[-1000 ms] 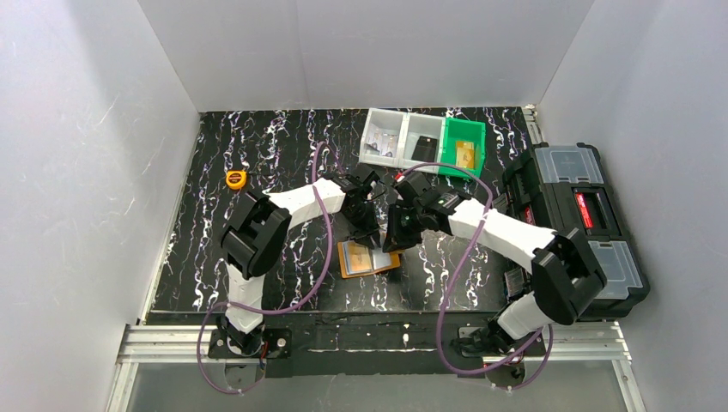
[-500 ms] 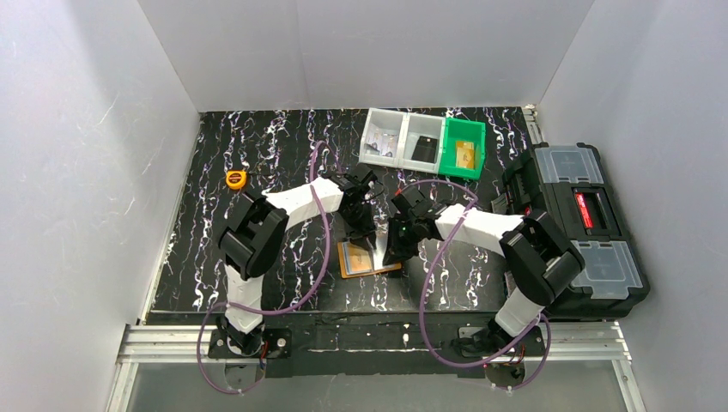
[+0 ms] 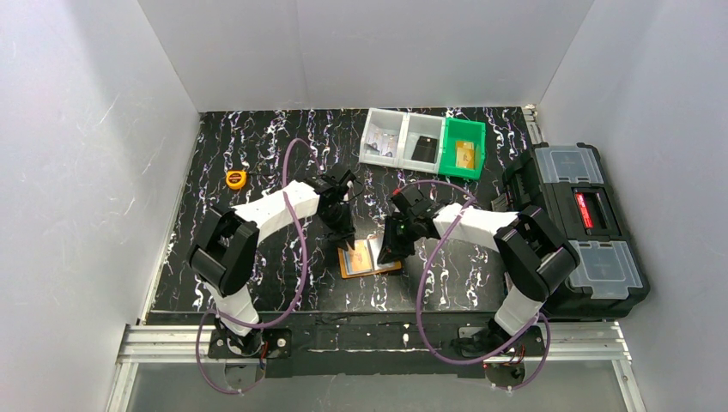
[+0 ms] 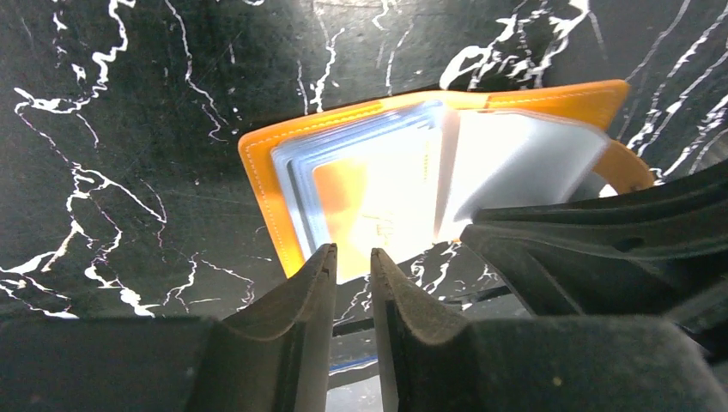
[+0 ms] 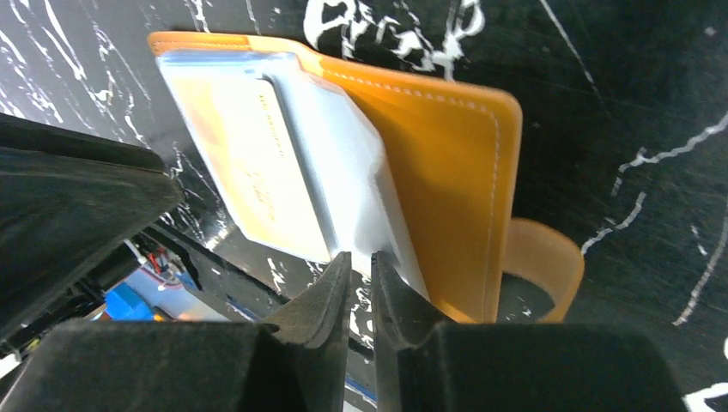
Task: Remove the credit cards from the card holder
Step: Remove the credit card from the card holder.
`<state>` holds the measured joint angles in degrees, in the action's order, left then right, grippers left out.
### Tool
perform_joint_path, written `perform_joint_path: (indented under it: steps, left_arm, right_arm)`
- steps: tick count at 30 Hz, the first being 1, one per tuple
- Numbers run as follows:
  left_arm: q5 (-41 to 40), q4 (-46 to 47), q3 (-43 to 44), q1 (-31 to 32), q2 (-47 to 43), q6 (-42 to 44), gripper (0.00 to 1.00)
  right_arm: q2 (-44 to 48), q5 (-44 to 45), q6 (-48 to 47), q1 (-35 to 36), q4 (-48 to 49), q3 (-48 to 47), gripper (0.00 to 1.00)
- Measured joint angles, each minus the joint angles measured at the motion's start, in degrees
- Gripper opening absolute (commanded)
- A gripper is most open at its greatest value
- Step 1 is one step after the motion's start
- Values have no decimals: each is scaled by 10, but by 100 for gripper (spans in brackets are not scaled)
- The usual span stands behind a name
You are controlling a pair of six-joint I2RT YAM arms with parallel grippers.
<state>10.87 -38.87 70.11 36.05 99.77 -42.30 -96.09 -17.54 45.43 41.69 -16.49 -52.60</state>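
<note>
orange leather-like card holder [image 3: 370,258] lies open on the black marbled table [image 3: 257,154], with the credit cards [image 4: 369,202] in its clear pockets. left gripper [image 4: 353,257] and right gripper [image 5: 360,262] sit at its opposite edges. each pair of jaws is narrowed to a thin slit; i cannot tell whether either pinches a pocket.
</note>
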Motion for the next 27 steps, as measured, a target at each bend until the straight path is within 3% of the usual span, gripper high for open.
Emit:
perform_joint_path:
  steps: [11, 27]
  left_arm:
    - [-2, 11, -17, 0, 14, 3, 13]
    - [3, 28, -20, 0, 38, -16, 9]
  right_arm:
    - [-38, -33, 2, 0, 12, -35, 35]
    - [-67, -83, 17, -12, 64, -30, 35]
